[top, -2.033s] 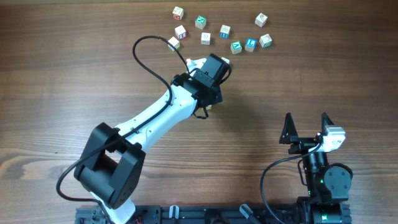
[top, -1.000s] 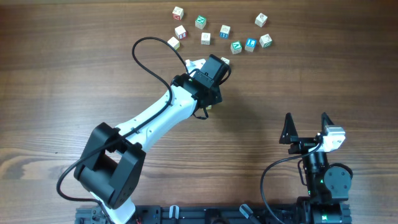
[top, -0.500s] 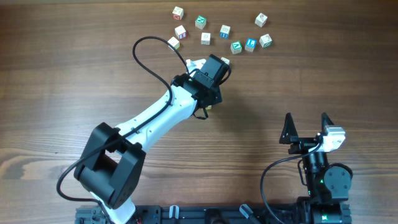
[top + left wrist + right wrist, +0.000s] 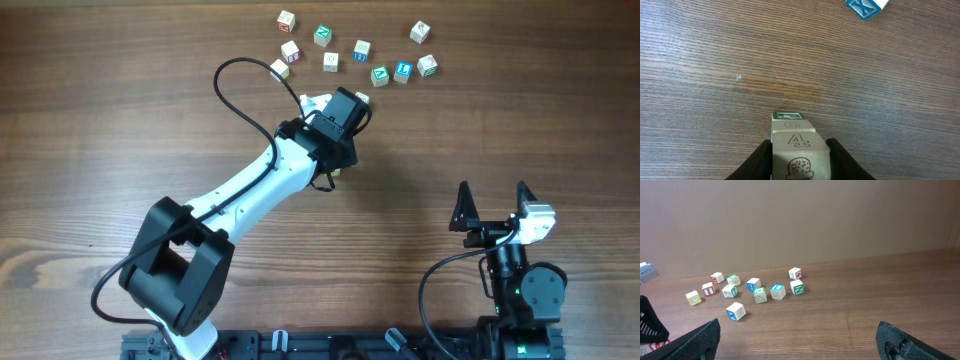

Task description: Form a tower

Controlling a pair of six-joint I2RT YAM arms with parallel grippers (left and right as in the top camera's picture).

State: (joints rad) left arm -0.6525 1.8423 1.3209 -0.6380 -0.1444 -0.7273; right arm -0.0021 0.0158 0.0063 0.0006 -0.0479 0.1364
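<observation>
left arm (image 4: 250,185): stretched out diagonally, wrist tipped downward | left pincer (image 4: 800,146): jaws narrowly apart, grip unclear | right arm (image 4: 512,275): folded back near its base | right pincer (image 4: 492,200): jaws spread wide

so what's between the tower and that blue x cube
Nothing: in the left wrist view, only bare wooden table separates the tower from the blue x cube.

The left gripper (image 4: 350,100) points down at the table (image 4: 120,110), its fingers hidden beneath its own wrist. Just beyond it, 11 loose cubes (image 4: 361,50) lie scattered. The right gripper (image 4: 492,208), well apart, stands with jaws spread wide.
</observation>
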